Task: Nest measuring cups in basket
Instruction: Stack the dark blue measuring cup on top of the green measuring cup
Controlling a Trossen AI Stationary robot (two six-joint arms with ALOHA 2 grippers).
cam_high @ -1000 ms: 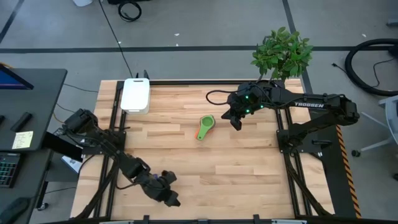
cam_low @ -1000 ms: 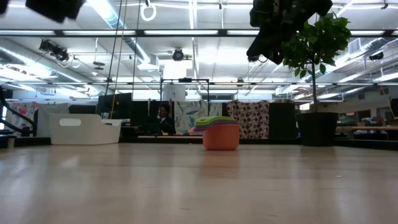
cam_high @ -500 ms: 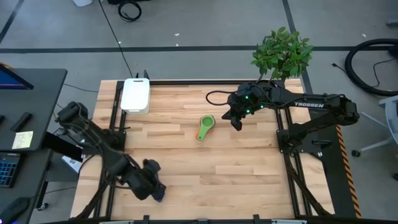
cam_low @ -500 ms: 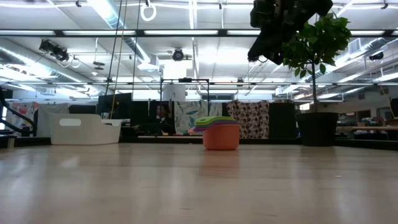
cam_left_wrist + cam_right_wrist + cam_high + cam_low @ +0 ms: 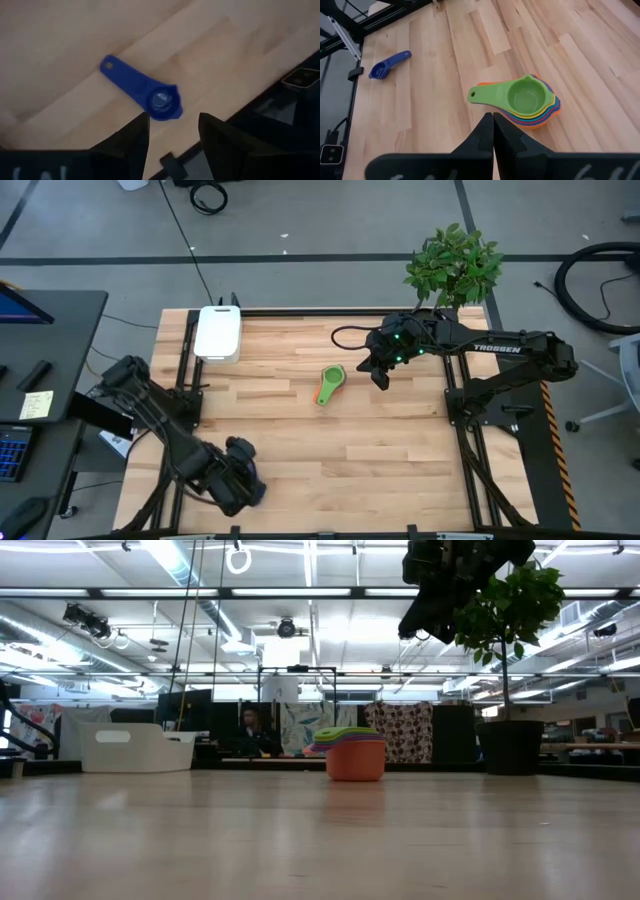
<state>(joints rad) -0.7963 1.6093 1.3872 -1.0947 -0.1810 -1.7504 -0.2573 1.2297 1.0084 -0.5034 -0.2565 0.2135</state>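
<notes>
A dark blue measuring cup (image 5: pixel 145 94) lies alone on the wood near the table's front left corner, also seen as a small blue cup (image 5: pixel 387 65) in the right wrist view. My left gripper (image 5: pixel 173 120) hangs open above its bowl, pointing steeply down, touching nothing; in the high view the gripper (image 5: pixel 243 483) hides the cup. A nested stack of measuring cups (image 5: pixel 330 383), green on top and orange at the bottom (image 5: pixel 352 753), stands mid-table. My right gripper (image 5: pixel 380 376) hangs shut above and to the right of the stack (image 5: pixel 526 101). The white basket (image 5: pixel 218 332) stands at the far left.
A potted plant (image 5: pixel 455 262) stands at the far right corner, its dark pot (image 5: pixel 510 746) on the table. Black frame rails (image 5: pixel 186 380) run along the table's sides, one close beside the blue cup (image 5: pixel 280 107). Bare wood lies between the stack and the front edge.
My left gripper has drawn back toward the table's left edge and risen, tipping from a slant to pointing steeply down. Its fingers have stayed open. My right arm and the stack have kept still.
</notes>
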